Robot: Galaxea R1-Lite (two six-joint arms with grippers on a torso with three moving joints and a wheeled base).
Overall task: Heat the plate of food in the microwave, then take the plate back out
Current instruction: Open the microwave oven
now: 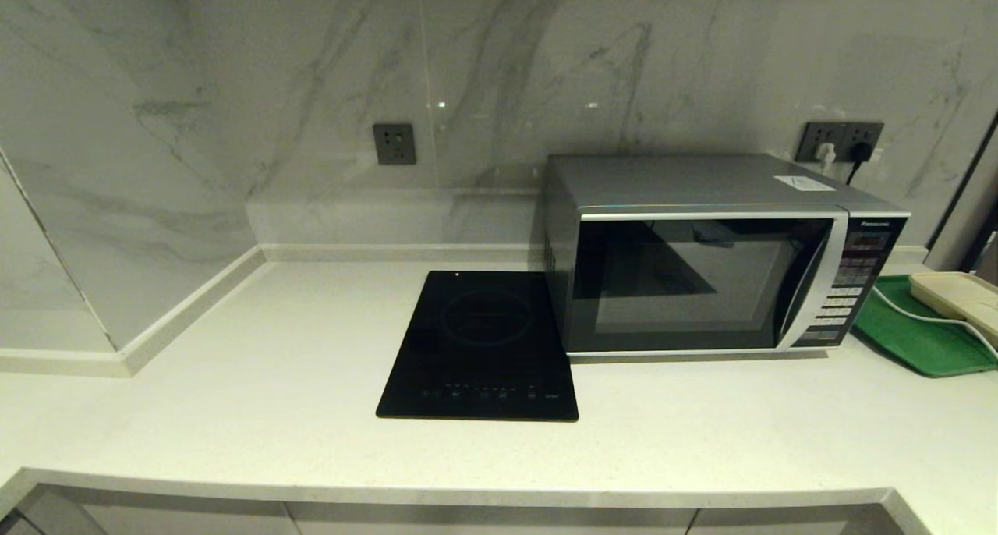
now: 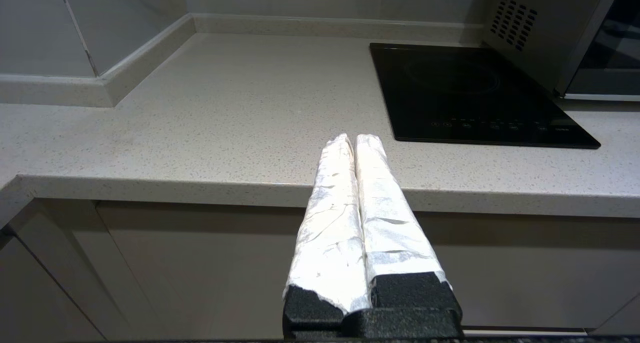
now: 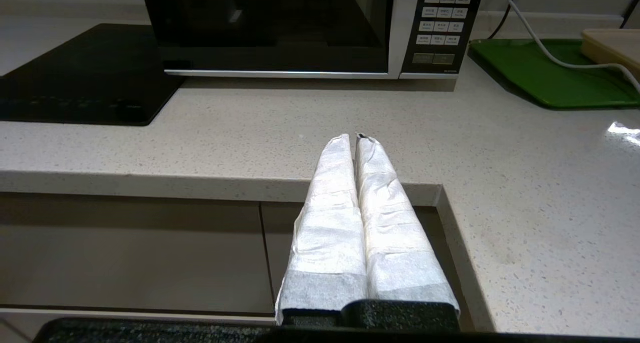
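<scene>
The silver microwave (image 1: pixel 702 262) stands at the back right of the counter with its dark glass door closed; its button panel (image 3: pixel 442 25) faces me. The plate of food is out of view. My left gripper (image 2: pixel 354 139) hangs shut and empty in front of the counter's front edge, left of the cooktop. In the same way my right gripper (image 3: pixel 354 138) is shut and empty at the counter's front edge, in front of the microwave. Both have white-wrapped fingers. Neither arm shows in the head view.
A flat black induction cooktop (image 1: pixel 483 344) lies left of the microwave. A green tray (image 1: pixel 920 336) with a cream slab (image 1: pixel 959 297) and a white cable sits at the right. Marble walls close the back and left. Cabinet fronts (image 2: pixel 200 268) run under the counter.
</scene>
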